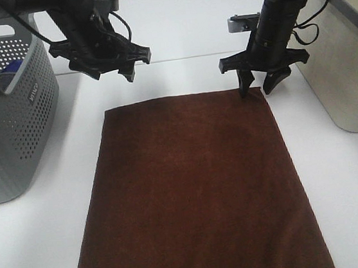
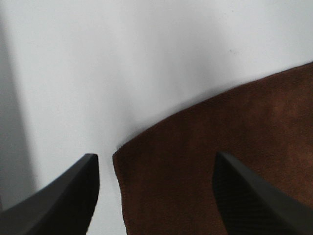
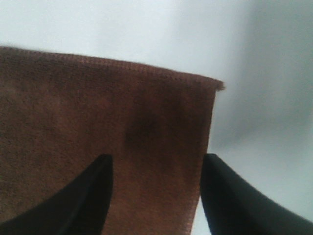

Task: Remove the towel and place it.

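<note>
The dark brown towel (image 1: 195,190) lies spread flat on the white table, its long side running from the far edge to the near edge of the exterior view. No white tag shows. My left gripper (image 1: 112,73) is open and empty, raised above the table just beyond the towel's far left corner; the left wrist view shows that corner (image 2: 215,161) between its fingers (image 2: 156,159). My right gripper (image 1: 257,90) is open, its fingertips low at the towel's far right corner. The right wrist view shows the corner (image 3: 98,107) between the spread fingers (image 3: 156,159).
A grey perforated basket (image 1: 9,121) stands at the left, with a blue item (image 1: 10,68) inside. A pale bin (image 1: 347,76) stands at the right, close to the right arm. White table (image 1: 341,193) shows on both sides of the towel.
</note>
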